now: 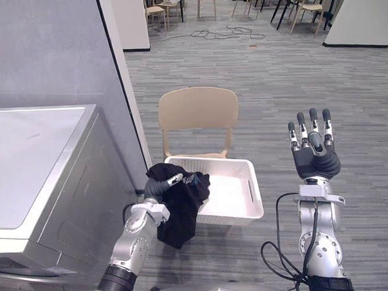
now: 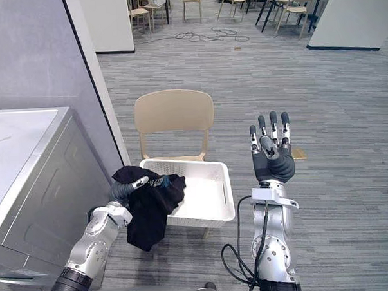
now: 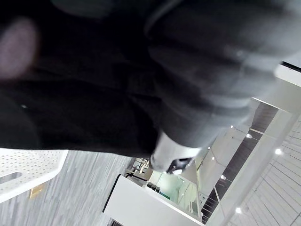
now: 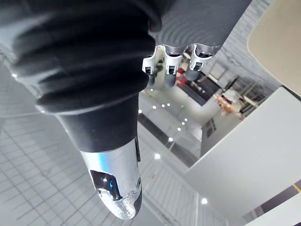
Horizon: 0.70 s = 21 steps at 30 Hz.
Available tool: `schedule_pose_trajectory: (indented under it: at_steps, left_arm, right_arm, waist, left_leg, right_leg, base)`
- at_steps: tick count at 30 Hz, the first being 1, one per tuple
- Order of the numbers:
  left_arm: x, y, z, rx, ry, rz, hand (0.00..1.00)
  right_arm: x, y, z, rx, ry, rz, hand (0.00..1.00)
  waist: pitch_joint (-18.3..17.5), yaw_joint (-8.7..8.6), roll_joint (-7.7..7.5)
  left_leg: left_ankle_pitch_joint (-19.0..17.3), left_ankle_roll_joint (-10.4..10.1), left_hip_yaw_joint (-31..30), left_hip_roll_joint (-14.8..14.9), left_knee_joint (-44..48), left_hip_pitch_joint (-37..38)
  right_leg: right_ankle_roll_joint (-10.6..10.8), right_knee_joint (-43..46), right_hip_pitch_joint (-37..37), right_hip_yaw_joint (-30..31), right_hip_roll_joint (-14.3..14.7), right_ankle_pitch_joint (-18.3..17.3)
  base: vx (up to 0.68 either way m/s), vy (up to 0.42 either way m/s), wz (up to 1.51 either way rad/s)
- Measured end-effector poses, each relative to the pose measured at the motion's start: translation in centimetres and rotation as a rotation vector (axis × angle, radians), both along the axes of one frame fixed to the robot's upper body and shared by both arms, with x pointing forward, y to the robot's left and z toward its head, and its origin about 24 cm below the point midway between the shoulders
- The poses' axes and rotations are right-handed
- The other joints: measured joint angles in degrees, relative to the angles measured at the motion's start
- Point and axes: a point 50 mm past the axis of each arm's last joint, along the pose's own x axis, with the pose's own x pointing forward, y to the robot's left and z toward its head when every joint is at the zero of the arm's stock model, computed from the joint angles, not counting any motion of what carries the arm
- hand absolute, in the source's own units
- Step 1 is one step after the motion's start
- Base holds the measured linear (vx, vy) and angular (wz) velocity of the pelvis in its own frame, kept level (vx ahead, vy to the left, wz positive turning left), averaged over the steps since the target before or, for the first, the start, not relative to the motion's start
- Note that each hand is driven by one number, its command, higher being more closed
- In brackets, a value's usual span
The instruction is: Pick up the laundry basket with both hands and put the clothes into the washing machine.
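Observation:
A white laundry basket (image 1: 237,214) sits on the seat of a beige chair (image 1: 199,110). A black garment (image 1: 181,214) hangs over the basket's left rim and down its outer side. My left hand (image 1: 158,186) is at that rim with its fingers curled into the black cloth. In the left wrist view the dark cloth (image 3: 70,94) lies against the hand, with a piece of the basket's rim (image 3: 28,165) beside it. My right hand (image 1: 315,152) is raised to the right of the basket, apart from it, fingers (image 4: 171,66) straight and holding nothing.
A grey washing machine (image 1: 40,165) stands at my left, its top higher than the basket. A grey partition wall (image 1: 54,48) rises behind it. Grey carpet (image 1: 288,83) stretches beyond the chair, with more chairs and tables (image 1: 304,5) far back.

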Motion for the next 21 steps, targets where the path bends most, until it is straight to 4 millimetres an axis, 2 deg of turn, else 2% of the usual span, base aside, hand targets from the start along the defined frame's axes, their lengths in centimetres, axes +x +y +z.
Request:
schedule_pose_trajectory:
  at_steps: [6, 12, 16, 19, 21]
  left_arm:
    - [0.7, 0.1, 1.3, -0.085, -0.030, 0.050, 1.00]
    - [1.5, 0.5, 4.2, -0.163, -0.141, 0.087, 1.00]
    - [2.7, 1.8, 8.3, -0.212, -0.308, 0.134, 1.00]
    - [3.2, 4.1, 13.0, -0.262, -0.507, 0.233, 1.00]
    - [3.1, 5.3, 15.0, -0.272, -0.603, 0.279, 1.00]
  right_arm:
    - [-0.2, 0.0, -1.5, 0.044, 0.055, -0.019, 0.00]
    - [-0.3, 0.2, -1.7, 0.061, 0.061, -0.026, 0.00]
    - [-0.3, 0.3, -2.0, 0.077, 0.068, -0.029, 0.00]
    - [-0.2, 0.2, -2.4, 0.080, 0.087, -0.033, 0.00]
    - [-0.1, 0.1, -2.7, 0.083, 0.099, -0.035, 0.00]
  waist:
    - [-0.3, 0.05, -0.01]
    - [-0.6, 0.12, -0.14]
    - [-0.8, 0.19, -0.32]
    - [-0.9, 0.16, -0.34]
    - [-0.9, 0.21, -0.32]
  left_leg:
    - [0.0, 0.0, 0.0, 0.0, 0.0, 0.6]
    - [0.1, 0.0, 0.1, 0.1, 0.0, 1.0]
    - [0.2, 0.0, 0.0, 0.1, 0.0, 1.8]
    - [0.2, 0.0, 0.1, 0.1, 0.0, 2.2]
    - [0.2, 0.0, 0.0, 0.1, 0.0, 2.5]
  right_leg:
    - [-0.1, 0.0, 0.6, 0.0, 0.0, -0.1]
    - [-0.3, 0.0, 1.0, 0.0, 0.0, 0.1]
    - [-0.4, -0.1, 1.9, -0.1, 0.0, 0.2]
    - [-0.4, -0.1, 2.3, -0.1, 0.0, 0.2]
    - [-0.4, -0.1, 2.5, -0.1, 0.0, 0.2]
  base:
    - [0.00, 0.000, 0.00]
    - [0.00, 0.000, 0.00]
    - [0.00, 0.000, 0.00]
    - [-0.01, -0.001, 0.00]
    - [0.00, 0.000, 0.00]
